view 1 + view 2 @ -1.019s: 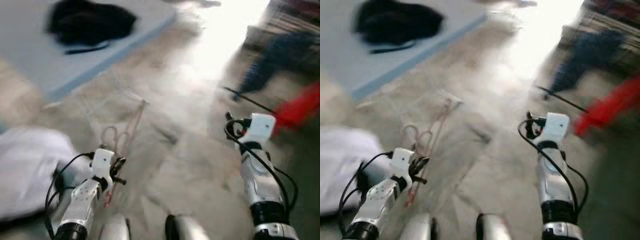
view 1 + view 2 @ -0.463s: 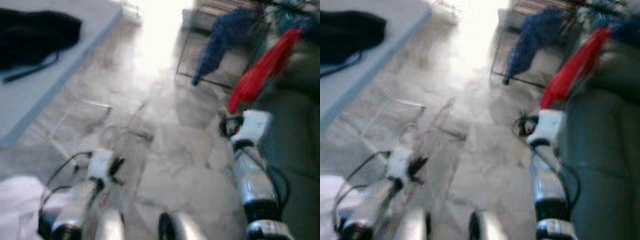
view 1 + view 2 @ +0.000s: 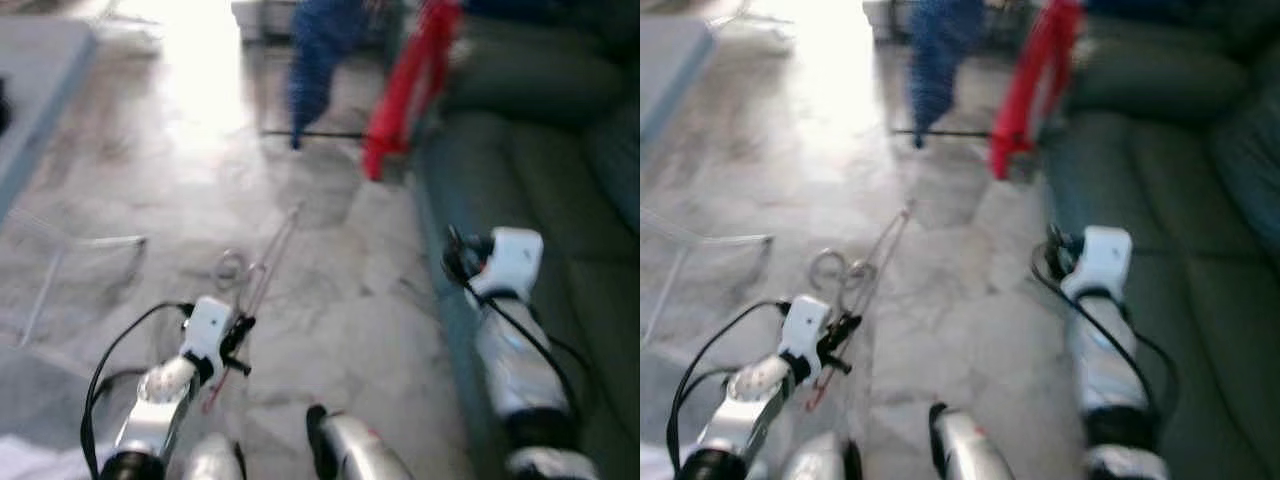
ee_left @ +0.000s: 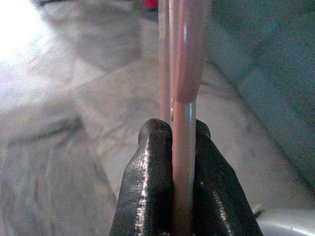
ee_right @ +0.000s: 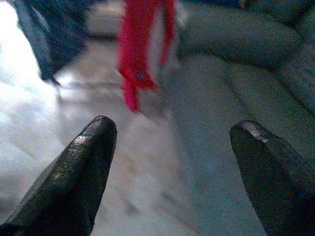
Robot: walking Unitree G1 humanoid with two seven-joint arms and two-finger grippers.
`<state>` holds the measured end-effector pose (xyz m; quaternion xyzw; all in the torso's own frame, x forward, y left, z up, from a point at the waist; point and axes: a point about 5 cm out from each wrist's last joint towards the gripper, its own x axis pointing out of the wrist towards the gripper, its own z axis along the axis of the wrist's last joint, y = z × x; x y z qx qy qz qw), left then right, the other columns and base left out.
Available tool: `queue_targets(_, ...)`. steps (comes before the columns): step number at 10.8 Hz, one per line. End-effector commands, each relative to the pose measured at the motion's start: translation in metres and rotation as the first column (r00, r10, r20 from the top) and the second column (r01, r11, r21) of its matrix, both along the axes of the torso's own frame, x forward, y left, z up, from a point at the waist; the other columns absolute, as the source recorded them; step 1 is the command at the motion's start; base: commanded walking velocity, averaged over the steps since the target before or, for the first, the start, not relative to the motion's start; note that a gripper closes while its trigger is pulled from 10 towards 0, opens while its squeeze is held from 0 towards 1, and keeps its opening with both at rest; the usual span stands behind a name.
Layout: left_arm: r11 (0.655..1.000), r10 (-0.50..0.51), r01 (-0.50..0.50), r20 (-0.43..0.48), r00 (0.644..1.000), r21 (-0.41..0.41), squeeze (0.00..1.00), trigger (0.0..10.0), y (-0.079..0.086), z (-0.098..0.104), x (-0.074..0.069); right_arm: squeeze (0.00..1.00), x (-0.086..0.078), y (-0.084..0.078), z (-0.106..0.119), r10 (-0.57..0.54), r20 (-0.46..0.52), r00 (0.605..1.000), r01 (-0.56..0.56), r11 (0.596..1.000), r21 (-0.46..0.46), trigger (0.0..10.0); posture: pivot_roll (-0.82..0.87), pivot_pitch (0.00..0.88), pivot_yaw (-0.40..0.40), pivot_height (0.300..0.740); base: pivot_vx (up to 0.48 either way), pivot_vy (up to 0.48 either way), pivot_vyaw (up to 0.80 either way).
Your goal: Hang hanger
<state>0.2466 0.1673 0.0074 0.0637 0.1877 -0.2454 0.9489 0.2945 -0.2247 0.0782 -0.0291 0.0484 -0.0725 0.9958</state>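
Pink wire hanger (image 4: 180, 73) clenched in left gripper (image 4: 173, 147), light and springy; right gripper (image 5: 170, 152) jaws spread, empty.

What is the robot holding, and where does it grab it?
The left gripper pinches a thin pink hanger near its hook. The right gripper is open, holding nothing.

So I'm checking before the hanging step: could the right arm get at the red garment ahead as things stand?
Probably not yet. The right gripper is open and nothing blocks the way, but the red garment hangs well ahead beside the sofa.
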Motion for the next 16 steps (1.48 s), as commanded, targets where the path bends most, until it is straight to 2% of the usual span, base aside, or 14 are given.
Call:
queue_targets(1,0.997,-0.066,0.065,0.016,0.998,0.039,0.0,10.0,-0.004,0.003,0.0,0.0,-0.004,-0.006,-0.006,-0.009,-0.04,0.999,0.009,1.0,-0.02,10.0,0.0,0.16,-0.07,0.74,0.0,0.0,-0.8)
queue_targets(2,0.993,-0.098,0.096,0.031,0.995,0.07,0.0,10.0,-0.003,0.005,0.001,0.0,-0.004,-0.009,-0.006,-0.016,-0.038,0.999,0.015,1.0,-0.023,10.0,0.0,0.16,-0.071,0.74,0.0,0.0,-0.8)
queue_targets(4,0.996,-0.085,0.083,0.061,0.994,0.037,0.0,10.0,-0.005,0.011,0.007,0.0,-0.001,-0.004,-0.003,0.004,-0.03,1.0,-0.005,1.0,-0.024,10.0,-0.01,0.16,-0.07,0.74,0.0,0.0,0.0)
queue_targets(6,0.994,-0.1,0.097,0.064,0.993,0.046,0.0,10.0,-0.009,0.011,0.006,0.0,-0.002,0.003,-0.007,0.031,-0.044,0.999,-0.032,0.999,-0.024,10.0,0.0,0.16,-0.073,0.74,0.0,0.0,0.0)
queue_targets(10,0.994,-0.099,0.096,0.061,0.993,0.05,0.0,10.0,-0.011,0.009,0.004,0.0,-0.001,0.006,-0.005,0.042,-0.024,0.999,-0.042,0.999,-0.007,10.0,0.0,0.162,-0.074,0.74,0.0,0.0,0.0)
queue_targets(11,0.996,-0.068,0.062,0.093,0.993,0.068,0.0,10.0,-0.009,0.011,0.004,0.0,-0.003,0.008,-0.003,0.058,0.003,0.998,-0.058,0.998,0.003,10.0,0.0,0.161,-0.074,0.74,0.0,0.0,0.0)
queue_targets(12,0.997,0.004,-0.015,0.137,0.991,0.079,0.0,10.0,-0.004,0.014,0.004,0.0,-0.009,0.008,-0.005,0.072,0.019,0.997,-0.073,0.997,0.009,10.0,0.0,0.162,-0.073,0.74,0.0,0.0,0.0)
queue_targets(14,0.993,0.091,-0.104,0.187,0.978,0.058,0.0,10.0,0.003,0.019,-0.006,0.0,-0.023,0.002,-0.015,0.074,-0.003,0.997,-0.074,0.997,0.002,10.0,0.0,0.162,-0.073,0.74,0.0,0.0,0.0)
queue_targets(15,0.984,0.169,-0.177,0.181,0.969,0.027,0.0,10.0,0.011,0.017,-0.021,0.0,-0.035,0.003,-0.023,0.075,-0.023,0.997,-0.075,0.997,0.002,10.0,0.02,0.174,-0.074,0.74,0.0,0.0,0.0)
queue_targets(16,0.98,0.192,-0.198,0.165,0.967,0.015,0.0,10.0,0.013,0.013,-0.027,0.0,-0.038,0.006,-0.026,0.08,-0.028,0.996,-0.08,0.997,0.004,10.0,0.02,0.175,-0.074,0.74,0.0,0.0,0.0)
